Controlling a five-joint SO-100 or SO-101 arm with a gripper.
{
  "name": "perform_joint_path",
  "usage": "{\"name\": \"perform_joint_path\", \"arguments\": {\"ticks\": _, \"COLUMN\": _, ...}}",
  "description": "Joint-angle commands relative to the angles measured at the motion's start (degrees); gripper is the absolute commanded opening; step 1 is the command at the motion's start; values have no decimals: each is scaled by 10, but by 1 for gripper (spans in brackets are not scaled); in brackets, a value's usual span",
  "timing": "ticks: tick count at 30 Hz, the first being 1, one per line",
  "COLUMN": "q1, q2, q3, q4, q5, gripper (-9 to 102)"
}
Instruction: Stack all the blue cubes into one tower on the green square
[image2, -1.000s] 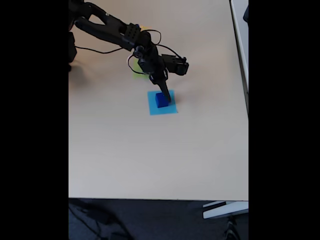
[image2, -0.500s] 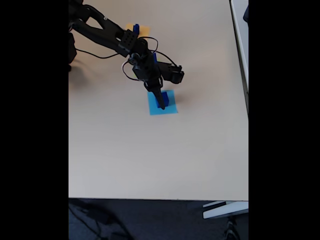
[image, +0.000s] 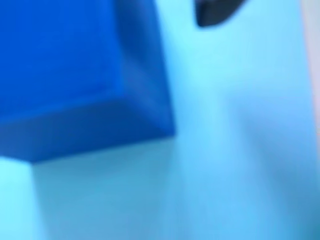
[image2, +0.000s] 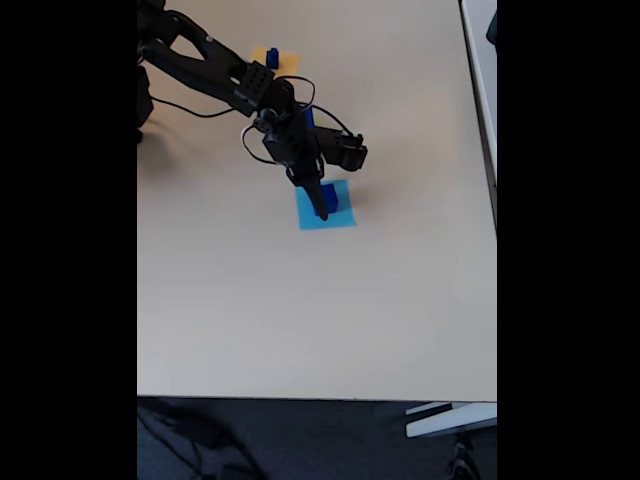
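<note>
- The arm (image2: 215, 68) reaches from the top-left corner of the fixed view out over the beige worktop (image2: 300, 310).
- The jaws (image2: 322, 208) point down at a large blue cube (image2: 329, 197), which sits on the light-blue square (image2: 340, 217).
- Jaw state: cannot be told. In the fixed view the dark fingers overlap the cube's left side. In the wrist view one dark fingertip (image: 215, 12) shows at the top edge, apart from the cube's face; the other is out of frame.
- The wrist view is close and blurred. The cube (image: 75, 70) takes up its upper left, with light-blue sheet (image: 240, 150) below and to the right.
- A smaller blue cube (image2: 272, 58) rests on the orange-yellow square (image2: 288, 60) near the top of the fixed view. A further blue piece (image2: 309, 117) shows beside the arm's wrist; what it rests on is hidden.
- Judged step: grasping the large cube so that it can be carried to the green square as the base of the tower.
- Centre the cube between the fingers before closing; an off-centre grip is likely to twist it.
- Descend far enough to grip the flat side faces, not the top edges.
- Lift straight up, so that the thin sheet is not dragged along.
- Set this cube down flat and square to the target patch, since every later cube depends on a level base.
</note>
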Motion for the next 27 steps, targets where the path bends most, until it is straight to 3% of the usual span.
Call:
{"name": "perform_joint_path", "arguments": {"ticks": 1, "q1": 8, "q2": 6, "q3": -34, "q4": -25, "q5": 8, "gripper": 34}}
{"name": "perform_joint_path", "arguments": {"ticks": 18, "q1": -2, "q2": 4, "q3": -19, "q4": -52, "q5": 104, "gripper": 35}}
{"name": "perform_joint_path", "arguments": {"ticks": 27, "q1": -8, "q2": 4, "q3": -16, "q4": -53, "q5": 110, "gripper": 25}}
